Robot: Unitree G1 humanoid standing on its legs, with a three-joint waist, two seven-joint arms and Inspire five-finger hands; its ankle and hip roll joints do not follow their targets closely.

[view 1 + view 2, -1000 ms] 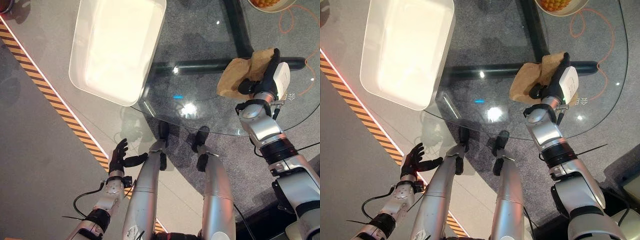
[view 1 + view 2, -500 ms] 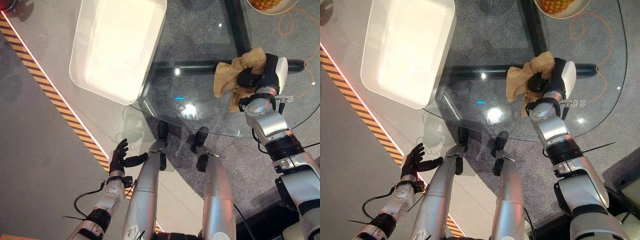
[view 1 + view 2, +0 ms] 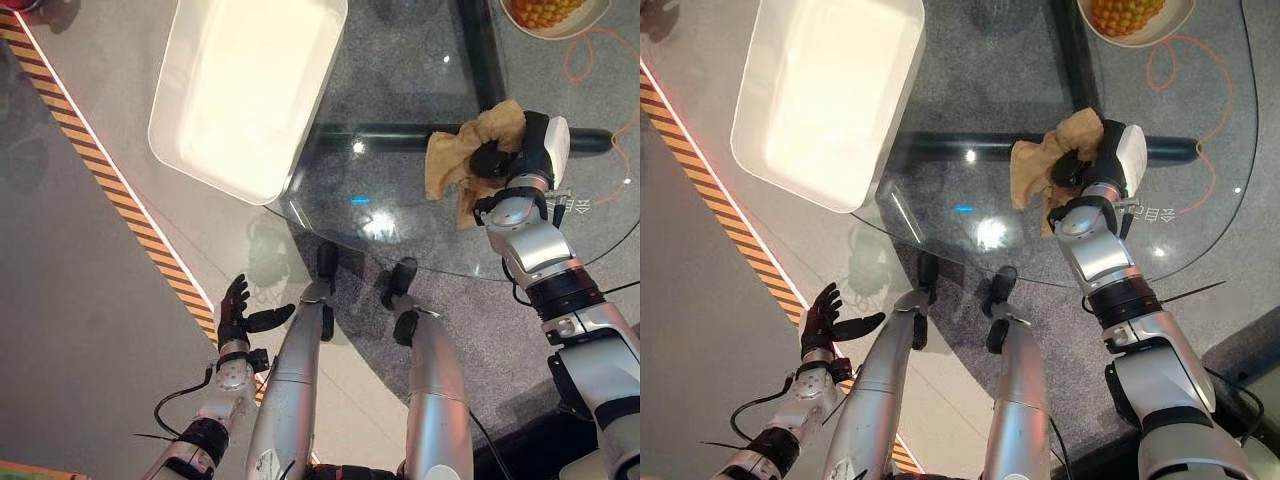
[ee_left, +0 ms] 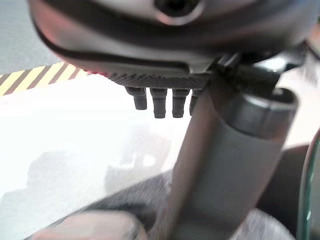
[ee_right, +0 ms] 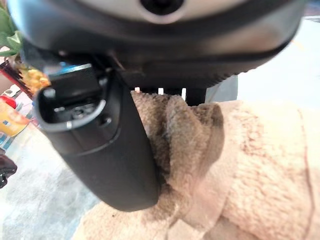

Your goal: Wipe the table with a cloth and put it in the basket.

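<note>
Right hand (image 3: 505, 160) on round glass table (image 3: 400, 235), fingers and thumb curled into bunched tan cloth (image 3: 447, 160), cloth apparently resting on glass. White basket (image 3: 245, 95) well apart at table's left edge. Left hand (image 3: 236, 318) low over floor, fingers spread, empty

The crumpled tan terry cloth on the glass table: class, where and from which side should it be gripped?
Grip the tan terry cloth at its bunched middle ridge from above; the right robot hand already pinches there, and raised folds give purchase.
</note>
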